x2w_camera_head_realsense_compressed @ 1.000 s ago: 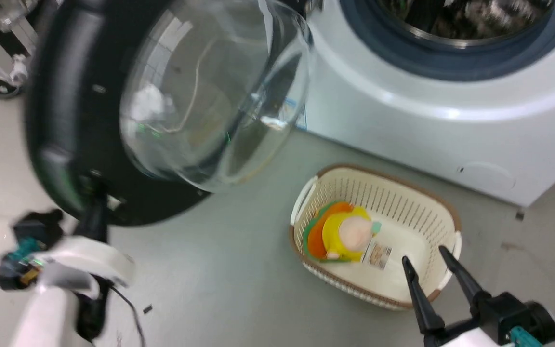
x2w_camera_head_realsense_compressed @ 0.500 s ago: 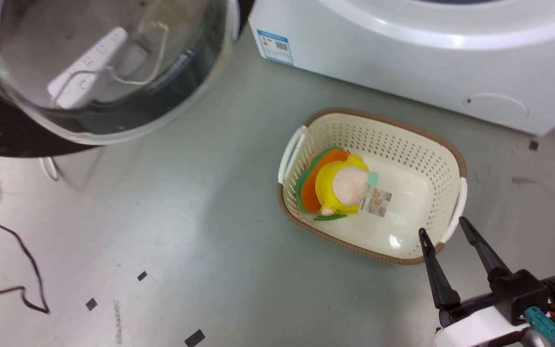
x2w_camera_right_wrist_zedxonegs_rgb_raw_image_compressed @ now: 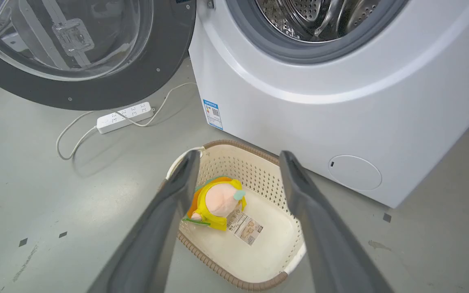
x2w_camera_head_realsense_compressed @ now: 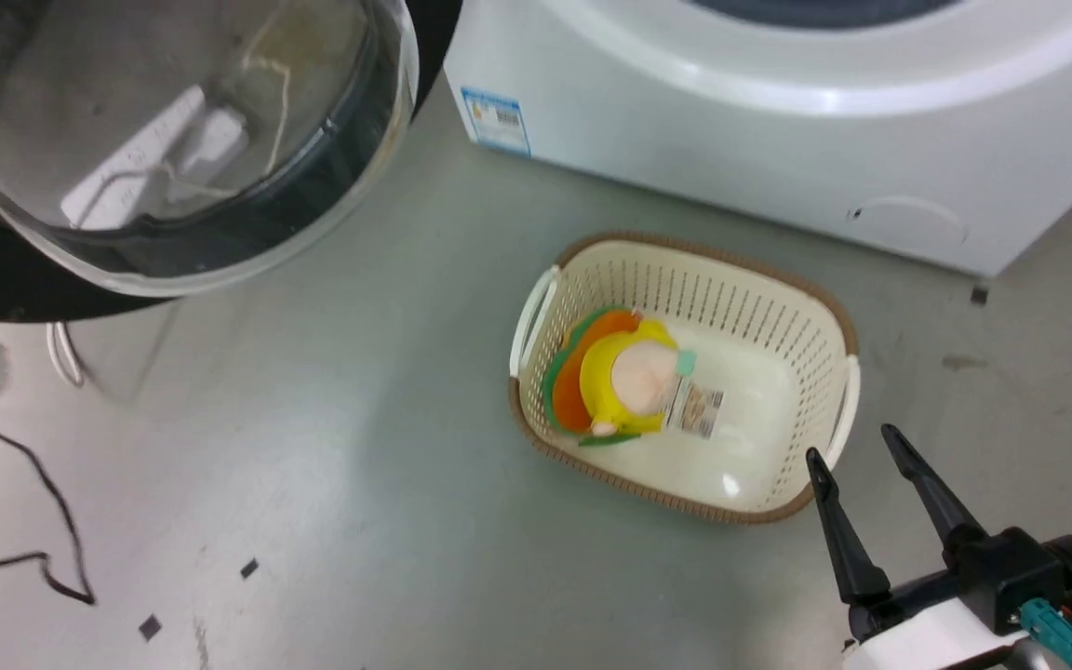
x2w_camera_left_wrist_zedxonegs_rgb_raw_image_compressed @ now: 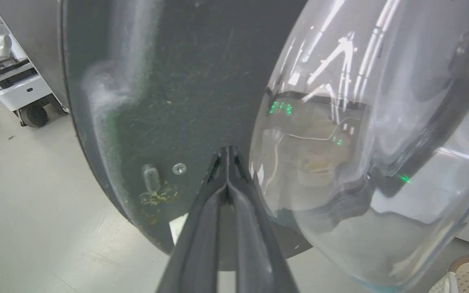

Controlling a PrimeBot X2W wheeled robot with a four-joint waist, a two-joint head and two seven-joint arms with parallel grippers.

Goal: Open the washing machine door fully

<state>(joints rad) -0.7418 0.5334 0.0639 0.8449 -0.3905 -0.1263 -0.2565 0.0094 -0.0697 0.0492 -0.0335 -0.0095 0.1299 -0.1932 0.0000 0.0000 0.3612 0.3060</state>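
My head camera has tipped down since a second ago, so the whole picture has slid. Back then I could see the drum hole; now I see just the white front of the washing machine (x2w_camera_head_realsense_compressed: 731, 158) and a thin dark strip of its ring at the top.

The washing machine door (x2w_camera_head_realsense_compressed: 173, 140) is swung out wide on the left of the machine. Its clear glass bowl faces me. A second ago the bowl looked turned more toward the machine's front.

In the left wrist view, my left gripper (x2w_camera_left_wrist_zedxonegs_rgb_raw_image_compressed: 227, 152) has its two fingers pressed together with nothing between them. The tips are right up against the black inside of the door (x2w_camera_left_wrist_zedxonegs_rgb_raw_image_compressed: 157, 81), just beside the glass bowl.

My right gripper (x2w_camera_head_realsense_compressed: 850, 445) has its fingers spread apart, same as before. It hangs over the near edge of the cream basket (x2w_camera_head_realsense_compressed: 713, 251), touching nothing. A yellow toy (x2w_camera_head_realsense_compressed: 629, 381) lies in the basket. A white power strip (x2w_camera_right_wrist_zedxonegs_rgb_raw_image_compressed: 124, 117) lies on the floor under the door.
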